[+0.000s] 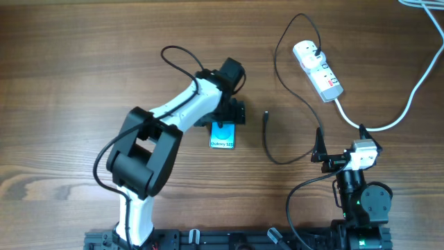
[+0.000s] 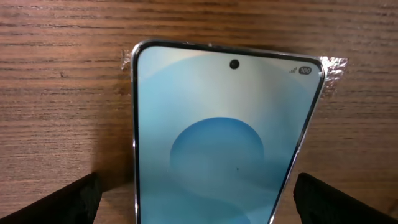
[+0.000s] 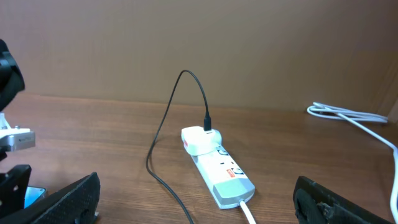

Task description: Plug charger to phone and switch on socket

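Observation:
The phone (image 1: 222,136) lies on the wooden table, cyan screen up, its white text strip at the near end. It fills the left wrist view (image 2: 217,143). My left gripper (image 1: 223,125) is open and straddles the phone (image 2: 199,208), with both fingers a little apart from its sides. The charger's black cable (image 1: 277,161) runs from the white socket (image 1: 318,69) in a loop, and its plug tip (image 1: 266,117) lies free to the right of the phone. My right gripper (image 1: 320,149) is wide open and empty (image 3: 196,202), facing the socket (image 3: 219,173) and the cable (image 3: 163,124).
A white adapter (image 3: 200,140) sits in the far end of the socket. The socket's thick white cord (image 1: 409,97) curves off to the top right, and it also shows in the right wrist view (image 3: 348,116). The left arm (image 1: 173,111) stretches across the table's middle left.

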`<control>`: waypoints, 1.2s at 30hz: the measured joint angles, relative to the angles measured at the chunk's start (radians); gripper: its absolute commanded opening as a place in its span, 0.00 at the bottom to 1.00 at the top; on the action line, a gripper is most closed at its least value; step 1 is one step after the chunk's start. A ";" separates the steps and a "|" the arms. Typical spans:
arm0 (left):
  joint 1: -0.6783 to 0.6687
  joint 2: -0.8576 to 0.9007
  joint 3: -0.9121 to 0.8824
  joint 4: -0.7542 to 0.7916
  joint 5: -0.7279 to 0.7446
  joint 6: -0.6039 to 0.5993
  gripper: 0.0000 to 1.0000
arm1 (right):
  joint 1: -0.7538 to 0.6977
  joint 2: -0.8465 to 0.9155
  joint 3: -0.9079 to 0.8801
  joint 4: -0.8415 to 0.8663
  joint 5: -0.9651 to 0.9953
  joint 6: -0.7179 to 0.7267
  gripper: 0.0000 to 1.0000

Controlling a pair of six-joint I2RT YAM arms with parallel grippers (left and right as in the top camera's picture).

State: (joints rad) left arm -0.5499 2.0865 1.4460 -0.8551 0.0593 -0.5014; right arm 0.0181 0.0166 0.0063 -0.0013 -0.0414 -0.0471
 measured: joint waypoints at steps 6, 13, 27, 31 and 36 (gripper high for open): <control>0.003 -0.002 0.000 -0.005 0.010 0.014 1.00 | 0.000 0.000 0.000 0.000 0.000 0.000 1.00; -0.032 0.002 -0.001 -0.005 -0.063 0.013 1.00 | 0.000 0.000 0.000 0.000 0.000 0.000 1.00; -0.079 0.004 -0.002 0.003 -0.100 0.002 1.00 | 0.000 0.000 0.000 0.000 0.000 0.000 1.00; -0.087 0.004 -0.002 0.010 -0.104 0.002 0.96 | 0.000 0.000 0.000 0.000 0.000 0.000 1.00; -0.087 0.004 -0.002 0.013 -0.109 -0.001 0.93 | 0.000 0.000 0.000 0.000 0.000 0.000 1.00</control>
State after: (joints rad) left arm -0.6369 2.0907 1.4437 -0.8417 -0.0494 -0.5026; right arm 0.0181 0.0166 0.0063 -0.0013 -0.0414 -0.0475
